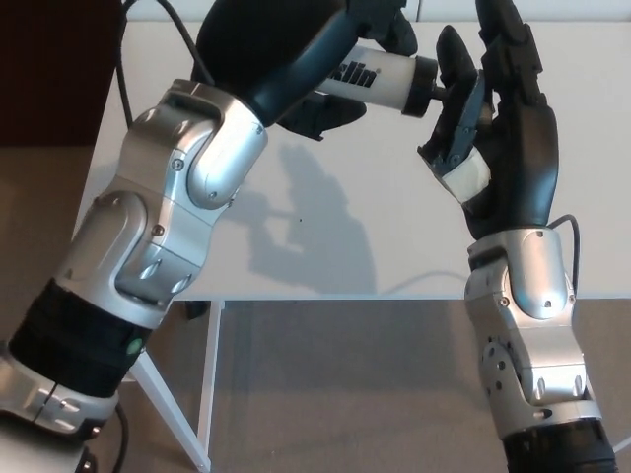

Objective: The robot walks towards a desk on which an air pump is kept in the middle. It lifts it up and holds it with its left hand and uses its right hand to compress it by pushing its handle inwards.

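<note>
Head view. My left hand [340, 54] grips the white barrel of the air pump [380, 81], held above the white desk [394, 227]. My right hand [498, 118], fingers spread and grasping nothing, presses its palm against the pump's handle; almost no rod shows.

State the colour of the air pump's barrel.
White, with dark lettering and a black end cap; air pump, head view.

White desk [414, 246] with a white angled leg [168, 404], dark arm shadows on its top, standing on brown floor [345, 394]
</note>
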`<state>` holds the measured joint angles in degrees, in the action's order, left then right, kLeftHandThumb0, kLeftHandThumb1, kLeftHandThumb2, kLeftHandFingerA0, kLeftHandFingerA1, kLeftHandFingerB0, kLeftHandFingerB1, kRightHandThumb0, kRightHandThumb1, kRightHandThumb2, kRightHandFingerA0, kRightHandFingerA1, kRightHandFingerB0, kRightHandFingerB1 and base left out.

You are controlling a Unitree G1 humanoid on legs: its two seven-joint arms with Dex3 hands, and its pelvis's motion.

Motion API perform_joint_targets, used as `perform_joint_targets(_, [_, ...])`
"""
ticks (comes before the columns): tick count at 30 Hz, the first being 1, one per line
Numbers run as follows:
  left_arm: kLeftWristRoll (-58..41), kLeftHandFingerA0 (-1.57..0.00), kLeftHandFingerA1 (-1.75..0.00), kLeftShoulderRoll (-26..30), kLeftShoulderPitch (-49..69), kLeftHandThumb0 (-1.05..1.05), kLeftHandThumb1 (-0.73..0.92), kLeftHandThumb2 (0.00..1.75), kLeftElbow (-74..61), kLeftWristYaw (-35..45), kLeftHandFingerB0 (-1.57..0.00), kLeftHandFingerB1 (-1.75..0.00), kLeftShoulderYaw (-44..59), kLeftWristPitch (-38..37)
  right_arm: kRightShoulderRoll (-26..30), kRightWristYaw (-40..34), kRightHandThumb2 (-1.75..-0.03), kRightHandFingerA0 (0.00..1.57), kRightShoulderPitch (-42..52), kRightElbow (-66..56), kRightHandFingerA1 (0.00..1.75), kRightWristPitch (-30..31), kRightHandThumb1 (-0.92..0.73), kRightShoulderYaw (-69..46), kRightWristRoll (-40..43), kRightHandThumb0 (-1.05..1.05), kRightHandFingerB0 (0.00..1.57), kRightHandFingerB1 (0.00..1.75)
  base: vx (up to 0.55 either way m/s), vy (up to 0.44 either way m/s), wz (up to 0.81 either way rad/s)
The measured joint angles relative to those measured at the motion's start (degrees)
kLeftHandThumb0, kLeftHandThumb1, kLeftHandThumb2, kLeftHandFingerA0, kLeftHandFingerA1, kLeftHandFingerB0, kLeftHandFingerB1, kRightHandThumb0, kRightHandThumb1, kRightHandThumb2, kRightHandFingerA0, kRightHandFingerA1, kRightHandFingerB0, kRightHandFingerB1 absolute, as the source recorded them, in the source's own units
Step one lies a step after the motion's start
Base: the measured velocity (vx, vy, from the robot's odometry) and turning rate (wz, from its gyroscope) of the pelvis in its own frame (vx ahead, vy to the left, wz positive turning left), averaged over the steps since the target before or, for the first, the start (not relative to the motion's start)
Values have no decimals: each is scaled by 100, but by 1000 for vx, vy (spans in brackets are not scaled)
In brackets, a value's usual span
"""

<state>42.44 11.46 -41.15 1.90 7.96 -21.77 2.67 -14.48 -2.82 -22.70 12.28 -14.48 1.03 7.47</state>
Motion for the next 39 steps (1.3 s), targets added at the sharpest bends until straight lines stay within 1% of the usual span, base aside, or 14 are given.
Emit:
perform_joint_targets(3, [5, -80, -152, -22, -2, -9, 58, 57, 38, 1, -73, -78, -1, 26, 1, 11, -116, 0, -5, 40, 15, -1, -85, -17, 14, -82, 0, 15, 0, 0, 0])
perform_joint_targets(4, [5, -62, -175, -22, -2, 3, 63, 57, 38, 1, -44, -175, -1, 26, 1, 11, -117, 5, -5, 40, 12, -1, -87, -17, 14, -92, 5, 12, 0, 0, 0])
perform_joint_targets(11, [-69, -63, -175, 146, -25, -5, 65, 50, 738, -147, -42, -155, 182, -97, 75, -170, -116, 0, -31, 10, 11, 70, -82, -196, -69, -90, 0, 12, 0, 0, 0])
perform_joint_targets(13, [-89, -77, -165, 255, -87, -15, 53, 54, 1188, -255, -86, -57, 260, -160, 124, -184, -114, 7, -33, 0, 10, 87, -81, -272, -63, -94, 7, 11, 0, 0, 0])
perform_joint_targets(17, [-112, -71, -170, 378, -244, -13, 56, 52, 1932, -387, -88, -64, 310, -262, 165, -182, -114, 7, -30, -70, 11, 109, -82, -347, -56, -93, 8, 13, 0, 0, 0])
perform_joint_targets(18, [-113, -74, -170, 389, -271, -13, 58, 50, 2034, -405, -79, -115, 312, -277, 173, -182, -113, 8, -29, -83, 12, 112, -82, -360, -54, -94, 9, 14, 0, 0, 0])
perform_joint_targets(22, [-118, -67, -169, 419, -568, -8, 58, 50, 2895, -572, -55, -139, 309, -371, 264, -177, -112, 7, -22, -189, 13, 129, -81, -441, -48, -92, 7, 13, 0, 0, 0])
perform_joint_targets(23, [-118, -61, -175, 409, -654, -6, 62, 51, 3098, -622, -45, -164, 295, -398, 283, -176, -111, 8, -16, -215, 14, 133, -81, -457, -47, -93, 8, 13, 0, 0, 0])
perform_joint_targets(27, [-104, -68, -165, 304, -945, -10, 59, 52, 3861, -886, -57, -142, 202, -518, 335, -176, -112, 8, 31, -423, 15, 158, -82, -514, -38, -91, 8, 13, 0, 0, 0])
perform_joint_targets(33, [-78, -69, -163, -143, -1189, -10, 54, 52, 4509, -1242, -54, -145, -77, -623, 355, -182, -111, 8, 166, -822, 20, 231, -79, -499, -50, -87, 8, 18, 0, 0, 0])
perform_joint_targets(34, [-72, -78, -126, -225, -1235, -14, 51, 56, 4591, -1283, -82, -67, -127, -629, 355, -187, -110, 9, 185, -868, 23, 242, -78, -493, -54, -88, 9, 20, 0, 0, 0])
perform_joint_targets(35, [-68, -78, -126, -293, -1278, -14, 51, 56, 4666, -1319, -82, -67, -180, -630, 354, -193, -110, 9, 201, -910, 23, 249, -78, -486, -58, -88, 9, 20, 0, 0, 0])
perform_joint_targets(36, [-64, -70, -156, -359, -1319, -12, 58, 56, 4734, -1353, -77, -65, -223, -634, 352, -200, -109, 9, 216, -950, 24, 253, -78, -477, -64, -87, 9, 20, 0, 0, 0])
perform_joint_targets(39, [-54, -64, -158, -729, -1458, -17, 64, 56, 5057, -1514, -75, -73, -435, -663, 341, -244, -110, 8, 297, -1173, 23, 253, -78, -433, -98, -85, 7, 19, 0, 0, 0])
